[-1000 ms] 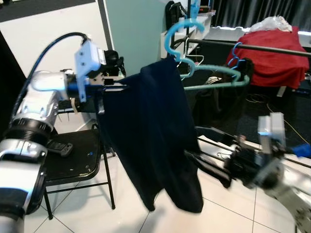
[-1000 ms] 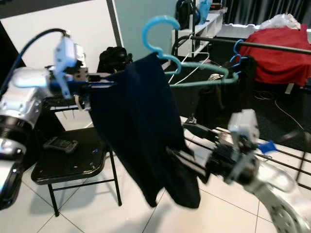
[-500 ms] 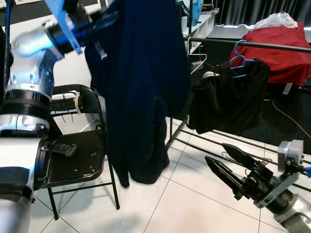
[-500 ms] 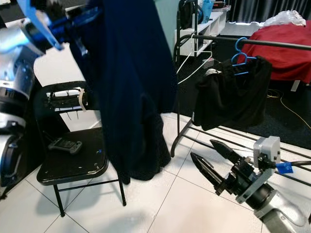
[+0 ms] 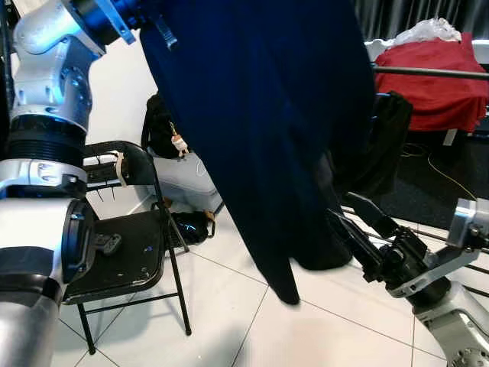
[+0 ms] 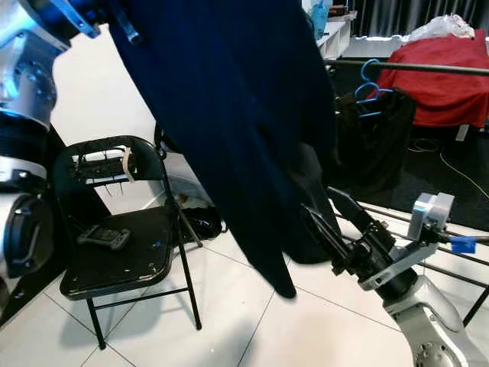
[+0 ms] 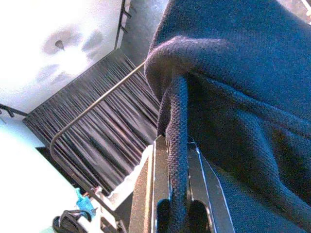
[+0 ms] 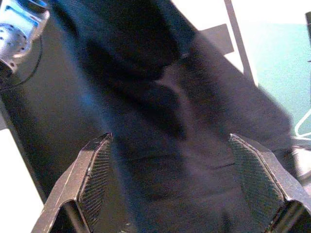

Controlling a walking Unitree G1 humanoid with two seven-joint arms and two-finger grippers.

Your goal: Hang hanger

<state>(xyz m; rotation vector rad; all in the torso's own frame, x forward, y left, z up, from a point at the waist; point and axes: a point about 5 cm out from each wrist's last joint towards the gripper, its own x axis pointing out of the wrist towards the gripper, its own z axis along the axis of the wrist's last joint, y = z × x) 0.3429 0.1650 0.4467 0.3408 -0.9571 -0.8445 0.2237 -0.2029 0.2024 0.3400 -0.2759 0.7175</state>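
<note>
The left gripper [image 7: 177,213], raised high, was closed on a fold of the dark navy garment [image 5: 260,130], which hung down in front of the clothes rail [image 6: 412,67]. The right gripper [image 6: 330,218] was spread wide, low beside the garment's lower part. I could not see the hanger itself.

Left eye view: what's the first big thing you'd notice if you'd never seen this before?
A big dark blue cloth hangs down the middle, held high up by the left gripper, whose jaws are shut on a fold of it. Low on the right, the right gripper reaches toward the cloth's bottom with its jaws open. A black folding chair stands on the left, and a red cloth lies far back on the right.
</note>
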